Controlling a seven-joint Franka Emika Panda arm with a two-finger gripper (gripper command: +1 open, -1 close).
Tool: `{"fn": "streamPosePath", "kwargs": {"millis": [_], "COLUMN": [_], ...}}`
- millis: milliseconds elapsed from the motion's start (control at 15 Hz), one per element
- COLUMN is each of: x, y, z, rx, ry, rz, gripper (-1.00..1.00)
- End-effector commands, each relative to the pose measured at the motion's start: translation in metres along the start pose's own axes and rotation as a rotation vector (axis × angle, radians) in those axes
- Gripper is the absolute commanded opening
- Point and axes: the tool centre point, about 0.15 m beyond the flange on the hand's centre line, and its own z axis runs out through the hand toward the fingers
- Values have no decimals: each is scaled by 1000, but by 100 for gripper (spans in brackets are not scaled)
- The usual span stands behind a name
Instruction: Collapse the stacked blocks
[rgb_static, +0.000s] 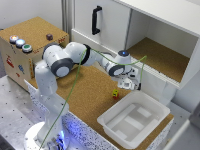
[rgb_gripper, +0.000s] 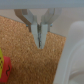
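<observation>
The stacked blocks (rgb_static: 115, 93) are tiny yellow and red cubes on the cork tabletop (rgb_static: 90, 90), just beside the far left side of the white tray. In the wrist view the blocks (rgb_gripper: 4, 65) show as a yellow and red patch at the picture's edge. My gripper (rgb_static: 131, 84) hangs above the cork, up and to the exterior view's right of the blocks, apart from them. In the wrist view the gripper (rgb_gripper: 40, 42) has its fingers pressed together and holds nothing.
A white plastic tray (rgb_static: 150, 107) sits on the cork next to the blocks and also shows in the wrist view (rgb_gripper: 75, 55). A cork-topped box with coloured round buttons (rgb_static: 20, 43) stands at the exterior view's left. An open white cabinet (rgb_static: 160, 55) is behind the gripper.
</observation>
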Motion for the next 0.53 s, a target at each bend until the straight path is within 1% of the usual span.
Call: {"fn": "streamPosePath", "kwargs": {"millis": [0, 133, 467], "x": [-29, -34, -40], "y": [-3, -11, -32], "z": [-4, -5, -5], "rx": [79, 101, 92], "ry": [15, 18, 18], "rz": [67, 77, 56], "gripper": [-100, -100, -100]}}
